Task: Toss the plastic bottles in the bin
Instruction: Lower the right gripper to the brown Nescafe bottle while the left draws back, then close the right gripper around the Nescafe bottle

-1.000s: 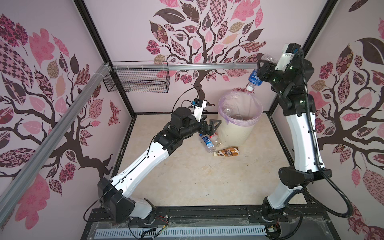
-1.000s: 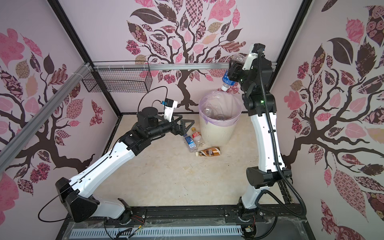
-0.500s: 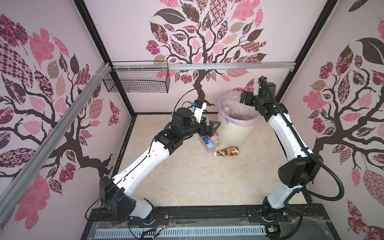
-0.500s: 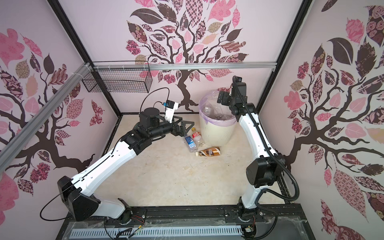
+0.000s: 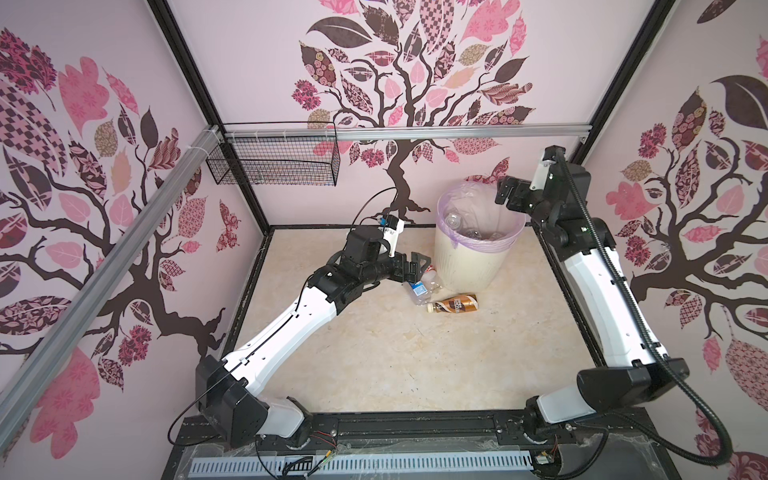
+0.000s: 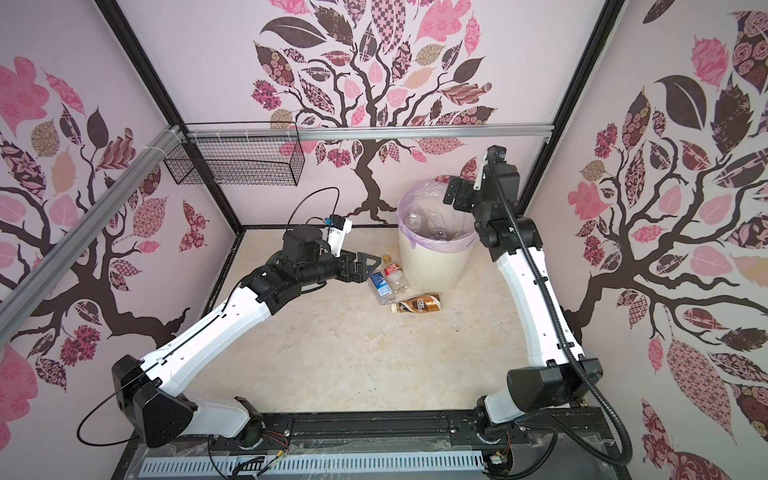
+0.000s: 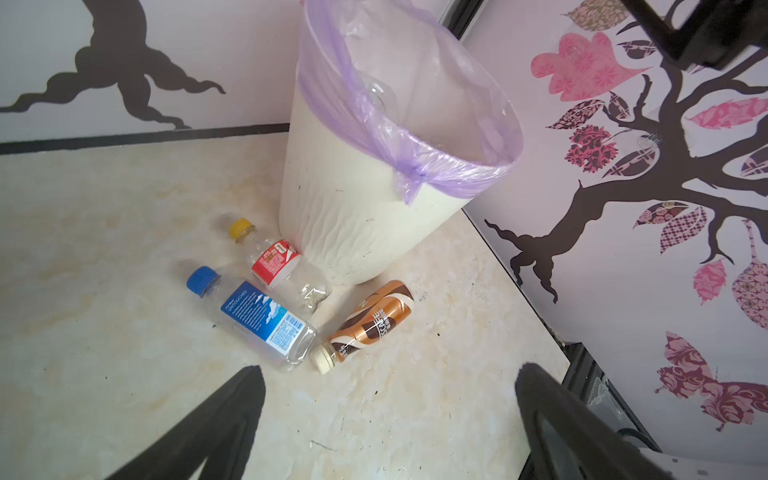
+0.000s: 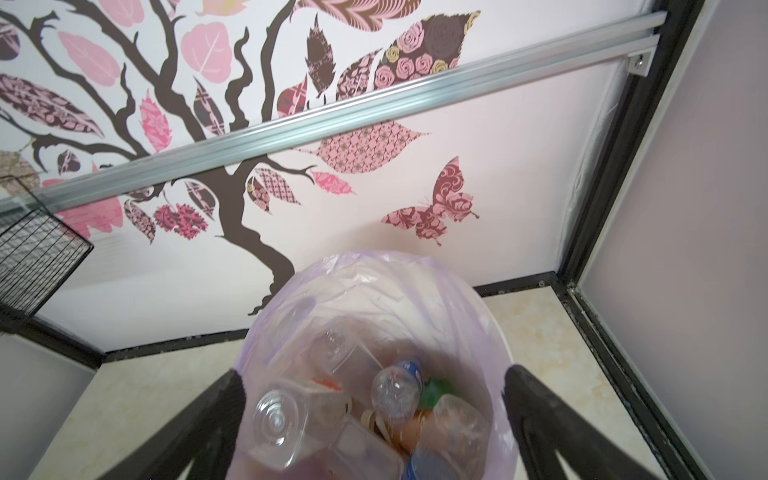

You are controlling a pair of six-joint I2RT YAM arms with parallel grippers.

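Down on the pale marbled desk (image 7: 104,208), close by the foot of the round cream-white ribbed plastic bin (image 7: 345,208) with its lilac bag liner (image 7: 436,166), three plastic bottles lie on their sides. They are a clear one with a blue label and blue cap (image 7: 257,320), a clear one with a red label and yellow cap (image 7: 276,262) alongside it, and a brown-orange coffee bottle with a cream cap (image 7: 370,326) just beside both.

My left jaws are spread wide and empty, well above the desk near these three. My worry is that the bottles are round and look light. A closing squeeze could roll one away or shove its neighbour against the bin, and thin clear plastic may buckle and slip out.

My right jaws, likewise spread and grasping nothing, hang over the bin's mouth. If they linger while I bring a bottle up, my two arms could meet there.

Inside the bin sits a heap of bottles (image 8: 332,415), mostly clear, with a green one (image 8: 436,388) among them. It looks piled fairly high, so another bottle might bounce off. I can see nothing in the black wire mesh basket (image 5: 274,166) on the back wall.
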